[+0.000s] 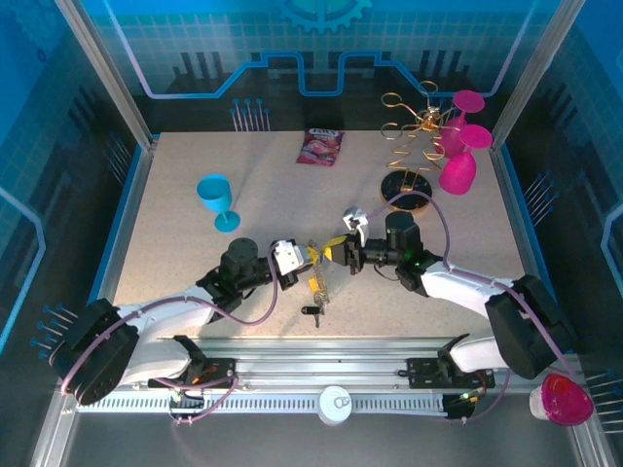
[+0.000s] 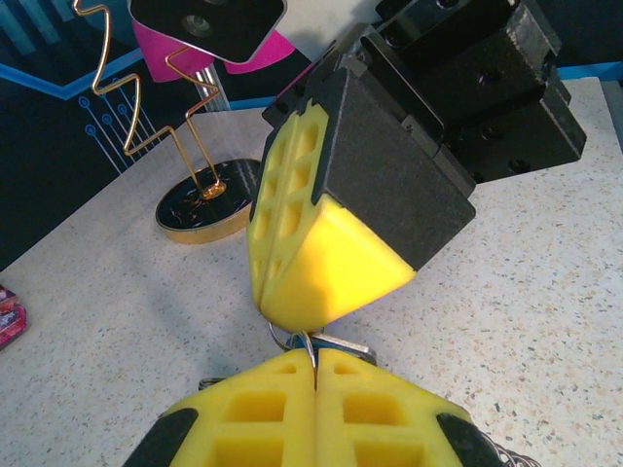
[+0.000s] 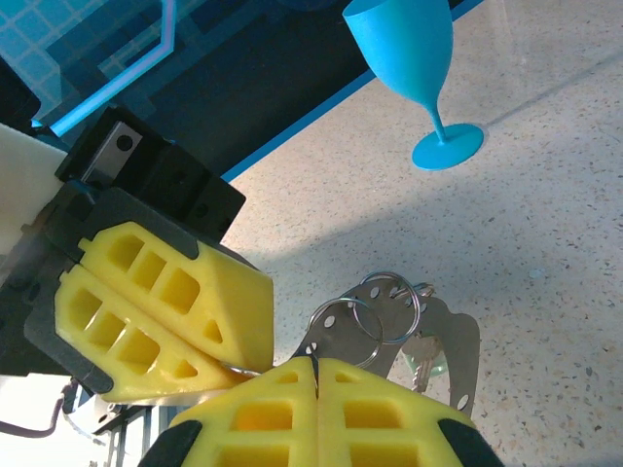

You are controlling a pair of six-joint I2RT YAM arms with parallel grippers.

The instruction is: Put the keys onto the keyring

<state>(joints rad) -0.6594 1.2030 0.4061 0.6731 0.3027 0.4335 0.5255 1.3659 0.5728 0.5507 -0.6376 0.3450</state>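
My two grippers meet tip to tip above the table's middle: the left gripper (image 1: 312, 256) (image 2: 315, 375) and the right gripper (image 1: 337, 251) (image 3: 315, 368), both shut. The keyring (image 3: 362, 326) shows as silvery split rings joined to a flat metal plate (image 3: 458, 341) with holes. My left fingers pinch a thin wire ring (image 2: 311, 350). My right fingers pinch a corner of the plate. A small key (image 3: 424, 365) with a pale green head hangs behind the rings. A bunch dangles below the fingertips (image 1: 318, 284). One black-headed key (image 1: 311, 312) hangs at its lower end.
A blue goblet (image 1: 218, 201) stands left of centre. At the back right are a gold wire rack (image 1: 414, 131) on a round dark base (image 2: 202, 206) and two pink goblets (image 1: 459, 161). A snack packet (image 1: 321, 146) lies at the back.
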